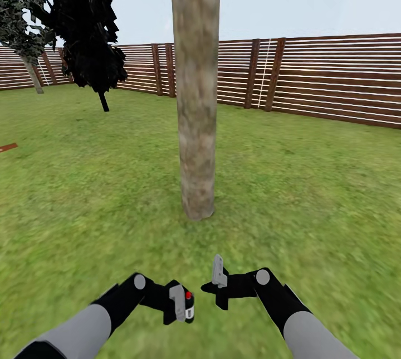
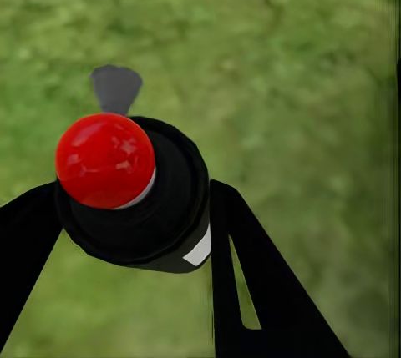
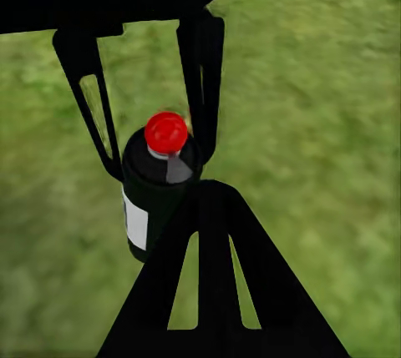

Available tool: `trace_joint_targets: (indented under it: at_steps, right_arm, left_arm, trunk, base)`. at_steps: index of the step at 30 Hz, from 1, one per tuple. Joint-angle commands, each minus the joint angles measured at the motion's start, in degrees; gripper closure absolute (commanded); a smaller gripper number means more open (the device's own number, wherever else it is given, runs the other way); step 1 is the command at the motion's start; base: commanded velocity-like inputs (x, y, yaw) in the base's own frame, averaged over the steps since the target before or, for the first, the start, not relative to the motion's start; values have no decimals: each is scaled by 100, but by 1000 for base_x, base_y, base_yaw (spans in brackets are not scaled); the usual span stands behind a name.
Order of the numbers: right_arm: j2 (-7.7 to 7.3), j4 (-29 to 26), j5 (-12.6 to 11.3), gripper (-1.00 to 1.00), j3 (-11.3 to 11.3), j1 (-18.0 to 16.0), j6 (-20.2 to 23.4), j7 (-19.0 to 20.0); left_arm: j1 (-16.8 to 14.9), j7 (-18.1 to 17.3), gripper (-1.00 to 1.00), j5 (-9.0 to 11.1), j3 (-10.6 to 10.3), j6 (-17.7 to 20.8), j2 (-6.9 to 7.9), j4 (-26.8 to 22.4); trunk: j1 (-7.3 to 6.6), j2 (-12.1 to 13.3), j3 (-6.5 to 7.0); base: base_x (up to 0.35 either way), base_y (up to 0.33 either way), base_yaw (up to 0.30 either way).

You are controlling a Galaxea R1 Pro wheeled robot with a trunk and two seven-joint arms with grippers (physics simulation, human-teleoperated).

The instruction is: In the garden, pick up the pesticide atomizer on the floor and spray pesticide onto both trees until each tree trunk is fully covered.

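Left tool, at 6 o'clock low in the head view, clenched around the pesticide atomizer: a dark bottle with a pale label and a red round cap, held between two black fingers, one on each side of the bottle body. In the left wrist view the red cap faces the camera, with a small grey nozzle tab beyond it over the lawn. Right tool, just to the atomizer's 2 o'clock in the head view, shut and grasping nothing, its pale grey body raised; it stands near the left tool but apart from it. In the right wrist view the bottle sits in the left tool's fingers beyond the right tool's own black finger. Tree trunk, thick and pale grey-brown, rises upright from the grass at 12 o'clock, well ahead of both tools. A dark-leaved tree stands at 10 o'clock; a slatted reddish-brown fence runs from 9 to 3 o'clock.
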Motion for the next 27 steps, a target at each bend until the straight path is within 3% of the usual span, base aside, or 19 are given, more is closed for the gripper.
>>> trace_joint_targets:
  at_steps: [1, 17, 22, 27]
  right_arm:
    - [2, -10, 43, 100, -4, -2, -25, 3]
    - [2, -8, 44, 100, -3, -2, -25, 2]
    - [2, -9, 44, 100, -2, -2, -25, 2]
    - [2, -7, 44, 100, -1, -2, -25, 2]
  left_arm:
    - [4, -4, 100, -44, 4, -31, -12, -7]
    - [10, -13, 100, 14, 26, -156, -31, -1]
    - [10, -13, 100, 284, 40, -161, -25, 7]
    - [10, -13, 100, 384, 38, -163, -32, 10]
  trunk:
    - [-1, -2, -5]
    - [-1, -2, -5]
    - [-1, -2, -5]
    - [-1, -2, -5]
  base:
    - [0, 0, 0]
    - [0, 0, 0]
    - [0, 0, 0]
    - [0, 0, 0]
